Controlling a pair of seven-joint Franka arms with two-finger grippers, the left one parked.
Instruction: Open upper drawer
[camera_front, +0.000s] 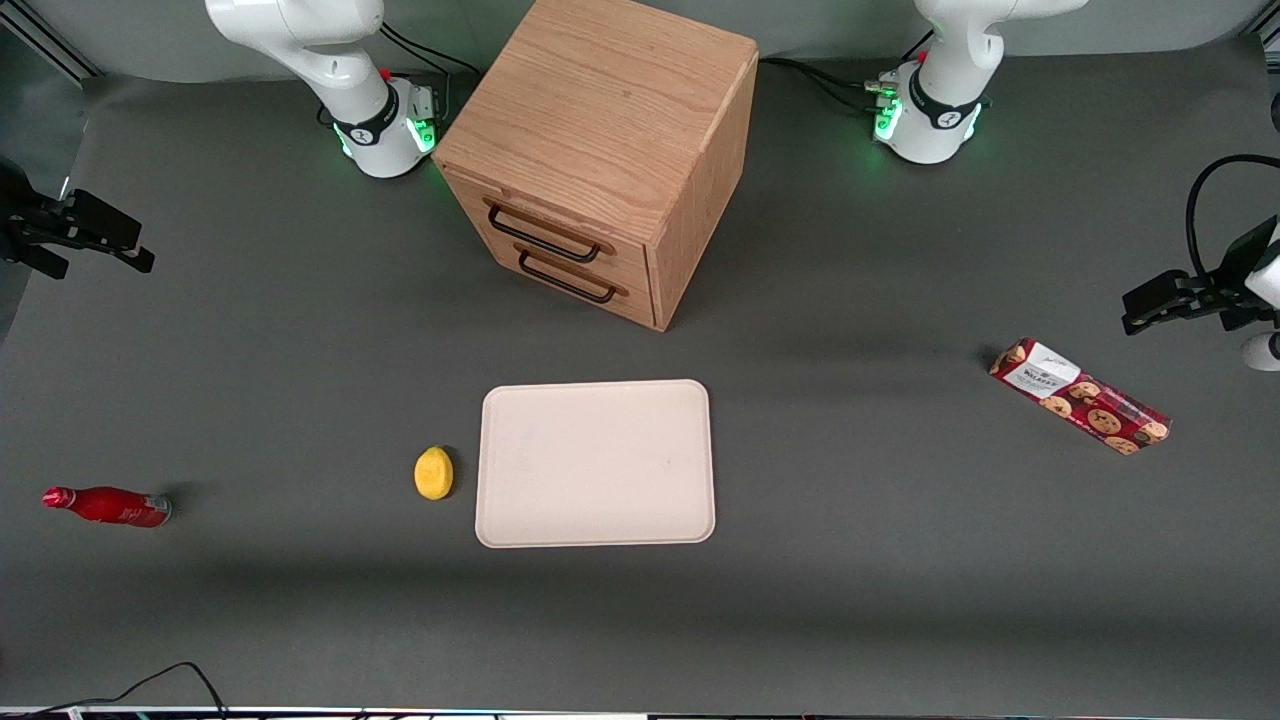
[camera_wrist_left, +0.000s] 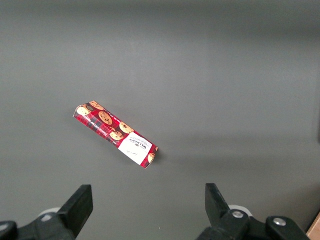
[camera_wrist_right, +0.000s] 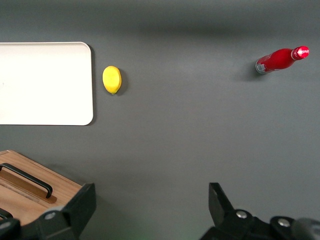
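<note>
Still shut: the upper drawer (camera_front: 548, 232) sits flush in the cabinet (camera_front: 600, 150).
High above the desk (camera_front: 300, 350) toward the cabinet's working-arm side, the tool (camera_wrist_right: 150, 210) hangs released, fingers spread, likely because no reach for the handle (camera_front: 545, 238) has begun.

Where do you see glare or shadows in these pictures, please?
Front view: soft shadows lie beside the cabinet and the red bottle. Right wrist view: the tray glares white, washed out; the gripper, fingers open, hangs over bare table.
</note>
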